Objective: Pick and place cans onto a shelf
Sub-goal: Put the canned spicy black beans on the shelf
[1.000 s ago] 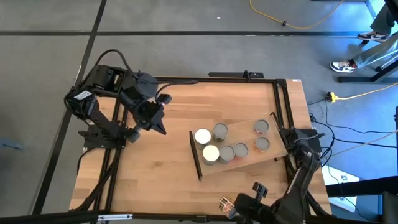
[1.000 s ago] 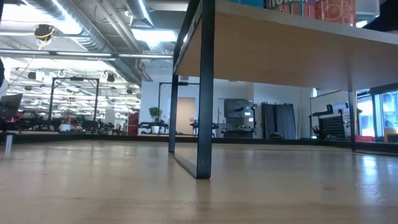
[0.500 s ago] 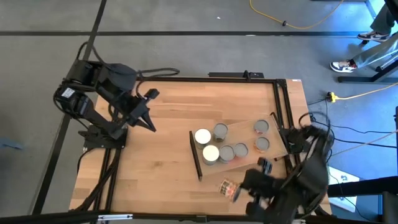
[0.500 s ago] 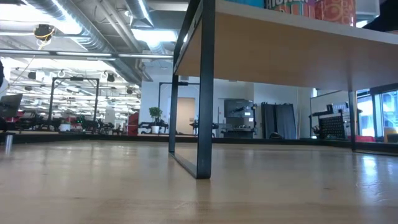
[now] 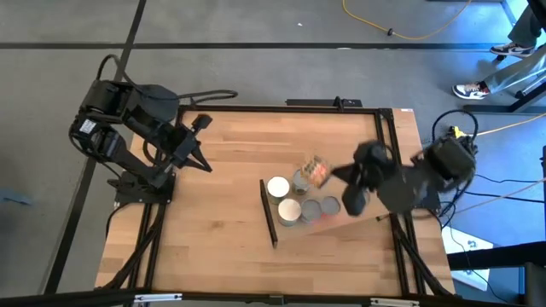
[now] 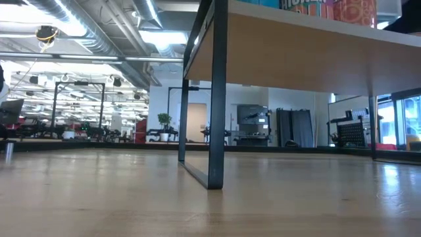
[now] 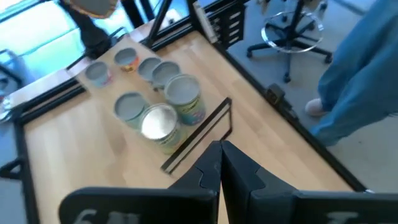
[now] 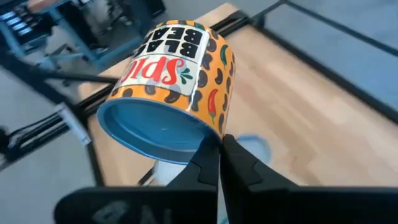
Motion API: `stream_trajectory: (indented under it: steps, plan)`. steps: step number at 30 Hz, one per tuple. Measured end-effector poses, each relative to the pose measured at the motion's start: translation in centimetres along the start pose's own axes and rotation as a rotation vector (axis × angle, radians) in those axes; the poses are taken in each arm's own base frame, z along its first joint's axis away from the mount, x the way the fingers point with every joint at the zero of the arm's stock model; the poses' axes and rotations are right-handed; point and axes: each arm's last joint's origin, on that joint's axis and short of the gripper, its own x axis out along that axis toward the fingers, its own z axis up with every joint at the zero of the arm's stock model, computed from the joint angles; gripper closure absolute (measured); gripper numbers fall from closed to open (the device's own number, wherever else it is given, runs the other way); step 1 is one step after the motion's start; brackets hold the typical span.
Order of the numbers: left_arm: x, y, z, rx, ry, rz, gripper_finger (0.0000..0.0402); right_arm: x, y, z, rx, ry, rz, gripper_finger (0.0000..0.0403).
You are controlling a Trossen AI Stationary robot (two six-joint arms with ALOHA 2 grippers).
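Note:
The shelf (image 5: 334, 225) is a light-wood board with a dark strip (image 5: 267, 213) on its left short edge; in the low view it stands on black legs (image 6: 217, 99). Several cans stand on it, two of them white-topped (image 5: 278, 187), the others grey-topped (image 5: 310, 209); they also show in the left wrist view (image 7: 183, 93). My right gripper (image 5: 331, 175) is above the shelf, shut on a can with an orange label (image 5: 316, 170). My left gripper (image 5: 203, 164) is shut and empty over the table's left part, its fingertips together (image 7: 219, 147). My right gripper holds the orange-labelled can by its edge, near the blue-grey end (image 8: 205, 132) that faces the wrist camera. The fingertips show at the can's rim. The fingers come slanting down from the table's right. The can is lifted clear above the shelf's cans, tilted on its side.
The black table frame (image 5: 388, 145) runs along the right and far edges. Bare tabletop (image 5: 205, 230) lies to the left of and in front of the shelf. A person's legs show beyond the table (image 7: 360, 74), and shoes at the far right (image 5: 478, 88).
My right gripper has swung from the table's near edge up and toward the far edge, carrying the orange-labelled can from low beside the shelf to above the cans on it. My left arm has drawn back a little toward the table's left edge.

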Motion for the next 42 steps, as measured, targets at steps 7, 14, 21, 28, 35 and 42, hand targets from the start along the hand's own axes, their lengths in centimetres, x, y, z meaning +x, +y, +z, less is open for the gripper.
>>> stream_trajectory:
  steps: [7,14,21,28,35,42]
  plan:
    - [-1.0,-0.3,-0.2,-0.011,-0.015,0.024,0.0401,1.0,-3.1,2.7,0.073,0.037,-0.031,0.0401]
    - [-1.0,-0.3,-0.3,-0.052,-0.009,0.048,0.0401,1.1,-5.7,4.4,0.166,0.145,0.039,0.0401]
    - [-1.0,-0.1,-0.3,-0.079,0.011,0.11,0.0401,0.5,-9.0,4.6,0.261,0.22,0.058,0.0401]
    - [-1.1,0.0,-0.4,-0.107,0.024,0.154,0.0401,2.7,-11.7,3.0,0.392,0.423,0.018,0.0401]
    - [-1.1,0.0,-0.4,-0.109,0.024,0.154,0.0401,5.9,-13.7,2.3,0.451,0.592,0.016,0.0401]
    - [-1.0,0.0,-0.4,-0.109,0.025,0.153,0.0401,8.4,-15.6,1.4,0.454,0.697,-0.005,0.0401]
